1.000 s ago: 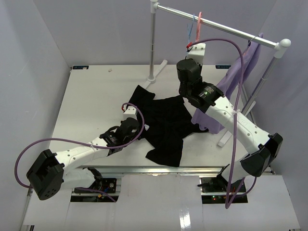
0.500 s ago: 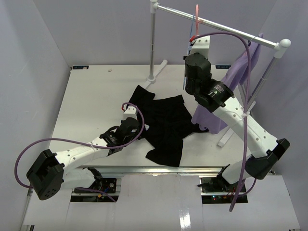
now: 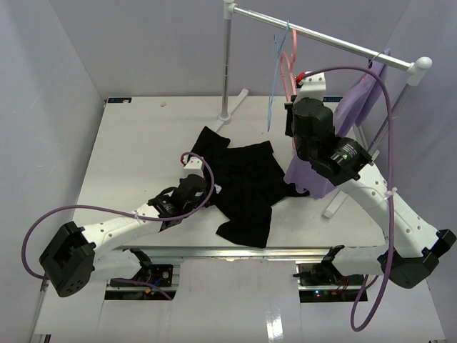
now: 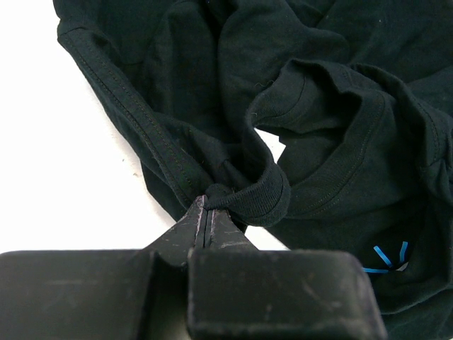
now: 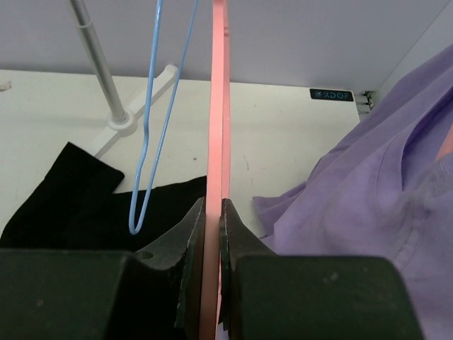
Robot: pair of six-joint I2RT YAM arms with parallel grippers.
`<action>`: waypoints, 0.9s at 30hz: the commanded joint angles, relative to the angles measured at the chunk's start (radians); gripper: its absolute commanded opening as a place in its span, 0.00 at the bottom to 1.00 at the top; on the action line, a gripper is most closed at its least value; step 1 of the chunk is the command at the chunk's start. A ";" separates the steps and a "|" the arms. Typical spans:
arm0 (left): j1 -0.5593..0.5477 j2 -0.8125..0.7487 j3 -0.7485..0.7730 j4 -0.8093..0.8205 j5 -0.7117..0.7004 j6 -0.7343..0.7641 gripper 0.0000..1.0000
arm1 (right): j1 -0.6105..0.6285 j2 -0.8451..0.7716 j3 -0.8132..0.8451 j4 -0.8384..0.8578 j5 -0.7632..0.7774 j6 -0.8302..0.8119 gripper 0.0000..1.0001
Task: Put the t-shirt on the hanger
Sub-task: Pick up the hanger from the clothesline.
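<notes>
The black t-shirt lies crumpled on the white table, its tiny blue mark showing in the left wrist view. My left gripper is shut on the ribbed neck collar of the t-shirt, at its left side. The pink hanger hangs by its hook from the rail. My right gripper is shut on the hanger, which runs as a thin pink strip between the fingers in the right wrist view.
A thin light-blue wire hanger hangs on the rail just left of the pink one, and also shows in the right wrist view. A lavender garment hangs at the right. The rack's pole stands at the back.
</notes>
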 commanded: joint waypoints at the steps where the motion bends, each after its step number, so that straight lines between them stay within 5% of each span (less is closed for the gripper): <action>1: -0.006 0.002 -0.002 0.018 0.004 -0.003 0.00 | 0.001 -0.065 -0.055 -0.070 -0.024 0.037 0.08; 8: -0.006 0.007 -0.001 0.016 -0.013 -0.002 0.00 | 0.001 -0.162 -0.193 -0.020 -0.086 -0.006 0.08; 12: 0.003 0.017 0.031 -0.003 -0.042 -0.026 0.00 | 0.004 -0.214 -0.278 -0.025 -0.261 0.022 0.08; 27: 0.148 0.102 0.177 -0.021 0.183 -0.066 0.00 | 0.060 -0.394 -0.552 -0.069 -0.468 0.026 0.08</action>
